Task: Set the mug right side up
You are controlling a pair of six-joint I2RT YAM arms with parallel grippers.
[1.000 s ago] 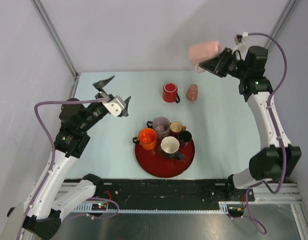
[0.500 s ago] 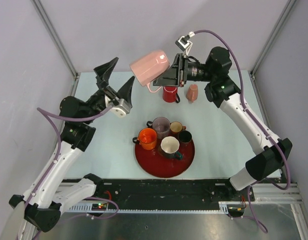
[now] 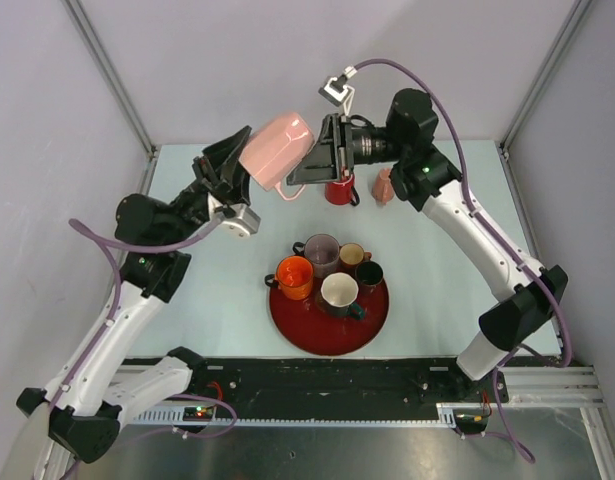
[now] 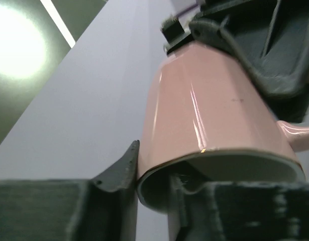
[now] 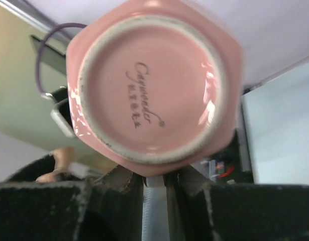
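Note:
A pink mug (image 3: 275,150) hangs in the air above the back of the table, lying roughly on its side between both grippers. Its mouth faces my left gripper (image 3: 237,165) and its base faces my right gripper (image 3: 309,165). In the left wrist view the mug (image 4: 209,110) has its rim pinched by the left gripper (image 4: 154,168), one finger outside the wall and one inside the mouth. In the right wrist view the mug's stamped underside (image 5: 149,85) fills the frame. The right gripper (image 5: 154,181) is shut narrowly at its lower edge, and what it pinches is hidden behind the body.
A red tray (image 3: 327,335) near the front middle carries several upright mugs, among them an orange one (image 3: 295,277). A red mug (image 3: 339,185) and a small brownish object (image 3: 384,185) stand on the table under the right arm. Metal frame posts rise at the back corners.
The right arm has carried the pink mug from the back right leftwards to the left gripper. The left gripper has risen to meet it and closed from wide open onto the rim.

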